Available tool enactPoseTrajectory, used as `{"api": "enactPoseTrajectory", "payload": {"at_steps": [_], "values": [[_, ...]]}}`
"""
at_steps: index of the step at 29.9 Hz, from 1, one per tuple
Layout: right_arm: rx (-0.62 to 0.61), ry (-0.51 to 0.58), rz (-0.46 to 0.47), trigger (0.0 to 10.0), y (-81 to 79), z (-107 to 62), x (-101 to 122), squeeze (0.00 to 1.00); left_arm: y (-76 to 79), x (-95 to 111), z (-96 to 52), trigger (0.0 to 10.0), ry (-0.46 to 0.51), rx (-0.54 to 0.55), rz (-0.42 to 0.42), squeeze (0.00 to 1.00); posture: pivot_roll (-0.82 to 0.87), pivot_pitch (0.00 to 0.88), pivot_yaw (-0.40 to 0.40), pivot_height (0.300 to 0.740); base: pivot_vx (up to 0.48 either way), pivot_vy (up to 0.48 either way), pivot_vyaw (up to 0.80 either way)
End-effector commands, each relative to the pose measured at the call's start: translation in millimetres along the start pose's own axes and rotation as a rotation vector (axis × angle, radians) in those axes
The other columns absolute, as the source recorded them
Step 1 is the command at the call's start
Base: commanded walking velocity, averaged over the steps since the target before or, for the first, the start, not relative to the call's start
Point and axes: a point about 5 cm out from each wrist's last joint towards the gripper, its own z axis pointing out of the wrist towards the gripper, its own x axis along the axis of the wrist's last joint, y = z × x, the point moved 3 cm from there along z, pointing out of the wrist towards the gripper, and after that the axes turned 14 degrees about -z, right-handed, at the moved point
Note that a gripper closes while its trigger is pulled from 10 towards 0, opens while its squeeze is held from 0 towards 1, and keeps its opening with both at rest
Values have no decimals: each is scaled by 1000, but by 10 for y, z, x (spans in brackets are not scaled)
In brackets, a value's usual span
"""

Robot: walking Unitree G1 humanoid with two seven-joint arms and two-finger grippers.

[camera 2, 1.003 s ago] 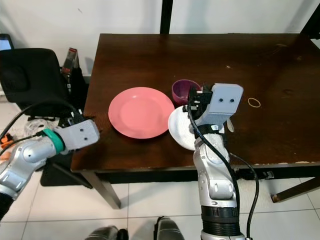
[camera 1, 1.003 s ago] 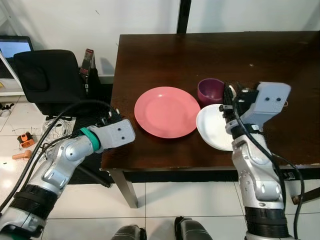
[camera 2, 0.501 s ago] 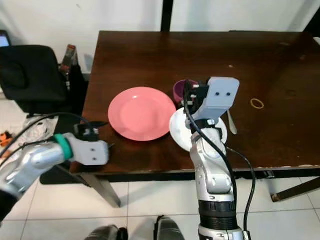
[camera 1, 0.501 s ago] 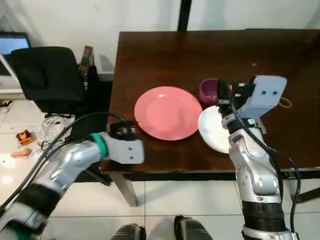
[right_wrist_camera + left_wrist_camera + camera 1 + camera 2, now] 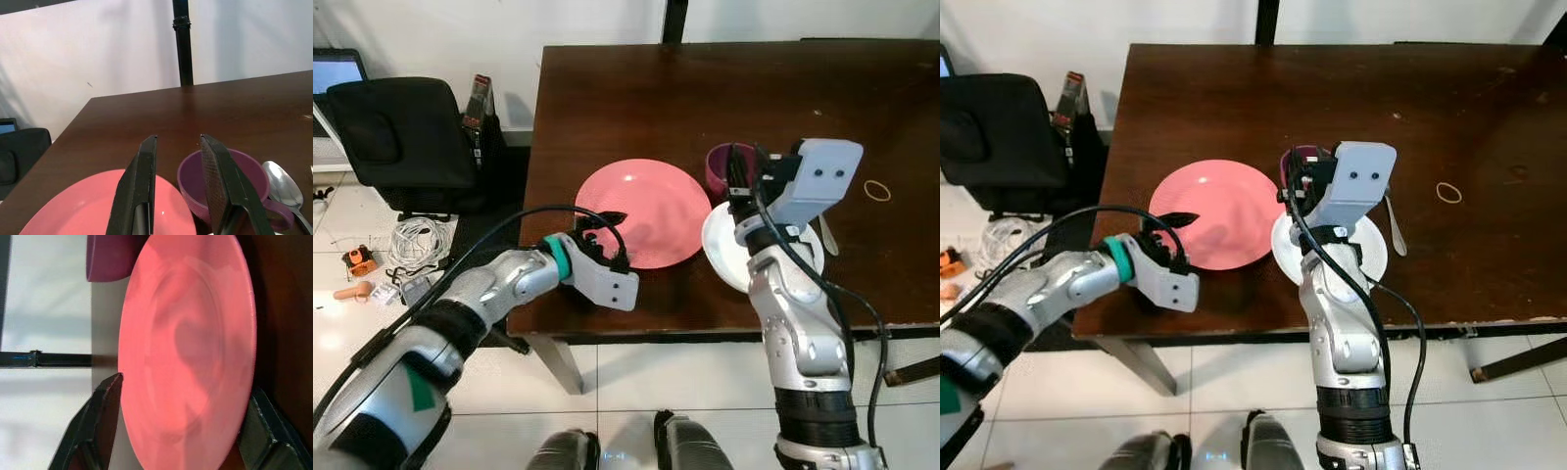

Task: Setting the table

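- The left gripper (image 5: 607, 227) reaches the near rim of the pink plate (image 5: 651, 211), its fingers (image 5: 100, 401) apart on either side of the edge.
- A careless squeeze could slide the plate into the white plate (image 5: 729, 250) touching it.
- The right gripper (image 5: 1298, 176) hovers above the purple cup (image 5: 222, 183), fingers slightly apart, empty.
- A spoon (image 5: 1394, 223) lies beside the cup on the desk (image 5: 705, 88); a drop could knock either.
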Motion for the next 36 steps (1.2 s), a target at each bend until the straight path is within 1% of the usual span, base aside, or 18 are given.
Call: {"api": "enactPoseTrajectory", "payload": {"at_steps": [1, 2, 3, 10, 15, 21, 22, 23, 24, 25, 26, 27, 28, 30, 32, 33, 34, 36], "values": [[-11, -5, -3, 10000, 20, -18, 3, 0, 228, -83, -23, 3804, -37, -75, 10, 0, -22, 120, 68, 740, 0, 0, 0], [-11, -5, -3, 10000, 20, -18, 3, 0, 228, -83, -23, 3804, -37, -75, 10, 0, -22, 120, 68, 740, 0, 0, 0], [-15, -7, -5, 10000, 30, -24, -1, 0, 255, -89, -5, 0, -38, -78, 18, 0, -29, 116, 70, 740, 0, 0, 0], [-34, -6, -12, 10000, 96, -28, 6, 0, 279, -100, -38, 0, -21, -65, 25, 0, -28, 111, 67, 740, 0, 0, 0], [-35, -1, -12, 10000, 111, 14, 9, 0, 359, -116, -85, 0, -4, -51, 44, 0, -15, 95, 55, 740, 0, 0, 0], [-37, 9, -10, 10000, 115, 42, 31, 0, 296, -131, -115, 0, 18, 6, 78, 0, -2, 83, 47, 740, 0, 0, 0], [-40, 14, -11, 10000, 131, 55, 46, 0, 228, -147, -158, 1216, 33, 29, 102, 0, 1, 79, 46, 740, 0, 0, 0], [-40, 14, -11, 10000, 131, 55, 46, 0, 228, -147, -158, 1216, 33, 29, 102, 0, 1, 79, 46, 740, 0, 0, 0], [-44, 20, -13, 10000, 148, 65, 60, 0, 173, -158, -200, 10000, 48, 40, 127, 0, 1, 79, 46, 740, 0, 0, 0], [-49, 25, -15, 10000, 174, 77, 74, 0, 92, -164, -244, 10000, 62, 60, 145, 0, 13, 76, 44, 740, 0, 0, 0], [-56, 34, -17, 10000, 207, 96, 99, 0, -31, -168, -303, 10000, 76, 96, 171, 0, 19, 73, 43, 740, 0, 0, 0], [-56, 34, -17, 10000, 207, 96, 99, 0, -31, -168, -303, 10000, 76, 96, 171, 0, 19, 73, 43, 740, 0, 0, 0], [-61, 41, -14, 10000, 233, 115, 123, 0, -129, -165, -349, 10000, 90, 122, 191, 0, 22, 72, 42, 740, 0, 0, 0], [-54, 58, 27, 10000, 261, 164, 192, 0, -301, -148, -429, 10000, 113, 167, 227, 0, 31, 68, 38, 740, 0, 0, 0], [-54, 58, 27, 10000, 261, 164, 192, 0, -301, -148, -429, 10000, 113, 167, 227, 0, 31, 68, 38, 740, 0, 0, 0], [-39, 66, 83, 10000, 258, 195, 235, 0, -379, -139, -458, 10000, 121, 188, 244, 0, 33, 67, 37, 740, 0, 0, 0], [9, 73, 193, 10000, 220, 234, 296, 0, -490, -124, -488, 10000, 130, 221, 261, 0, 34, 62, 35, 740, 0, 0, 0], [9, 73, 193, 10000, 220, 234, 296, 0, -490, -124, -488, 10000, 130, 221, 261, 0, 34, 62, 35, 740, 0, 0, 0]]}}
